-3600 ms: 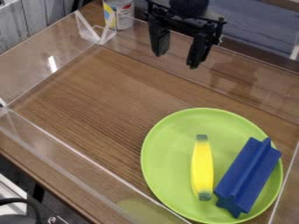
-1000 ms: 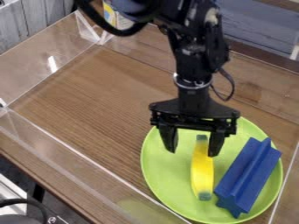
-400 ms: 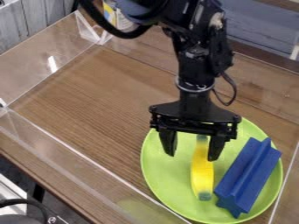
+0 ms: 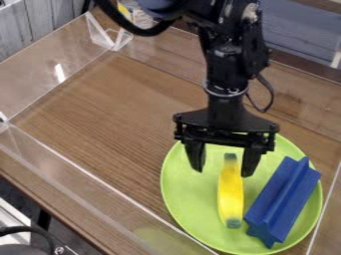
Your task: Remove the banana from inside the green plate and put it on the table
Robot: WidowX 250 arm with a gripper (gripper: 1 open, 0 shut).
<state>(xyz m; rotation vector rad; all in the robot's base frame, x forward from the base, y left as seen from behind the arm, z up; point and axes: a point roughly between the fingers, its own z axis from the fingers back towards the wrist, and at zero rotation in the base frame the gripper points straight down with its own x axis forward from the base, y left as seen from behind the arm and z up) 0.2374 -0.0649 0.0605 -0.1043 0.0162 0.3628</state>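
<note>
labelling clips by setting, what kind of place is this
Probably a robot lab test bench: a wood-grain table fenced by clear acrylic walls, with a toy banana on a green plate under the gripper.

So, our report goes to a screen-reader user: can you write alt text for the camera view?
A black robot arm's open tool points straight down over the top end of a yellow banana lying on a round green plate. A blue ridged block lies beside the banana on the plate, which sits on a wooden table with clear walls.
</note>
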